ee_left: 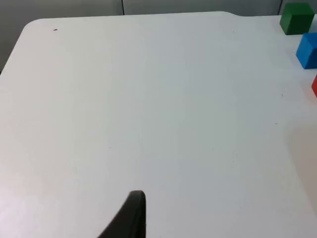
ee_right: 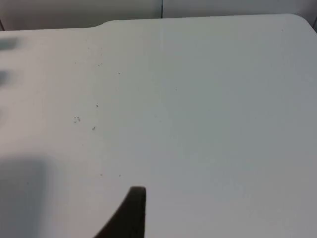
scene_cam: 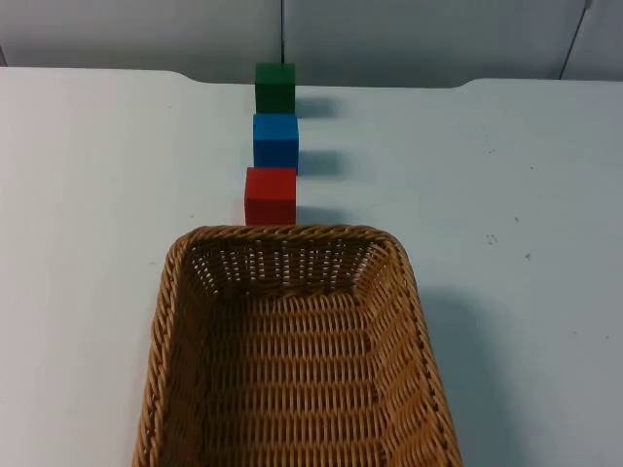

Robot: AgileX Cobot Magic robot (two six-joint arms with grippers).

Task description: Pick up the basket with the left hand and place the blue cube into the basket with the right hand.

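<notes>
Item 1, basket: woven wicker, rectangular, tan, open side up, resting on the white table at the near middle of the top view. Nothing lies inside it. No gripper touches it.

Item 2, blue cube: stands on the table beyond the basket's far rim, middle of a row of three running away toward the grey partition wall. It is well apart from both sets of jaws; the left wrist view catches its edge far off to the side of the left fingertip.

Item 3, red cube: nearest of the row, just beside the basket's far rim, close to the blue cube but apart from it.

Item 4, green cube: farthest of the row, by the table's back edge; also seen in the left wrist view, well ahead of the left jaws.

Item 5, left gripper: one black fingertip over bare table top, holding nothing; how far the jaws stand open cannot be told.

Item 6, right gripper: one black fingertip over bare, lightly speckled table, holding nothing; jaw opening cannot be told.
</notes>
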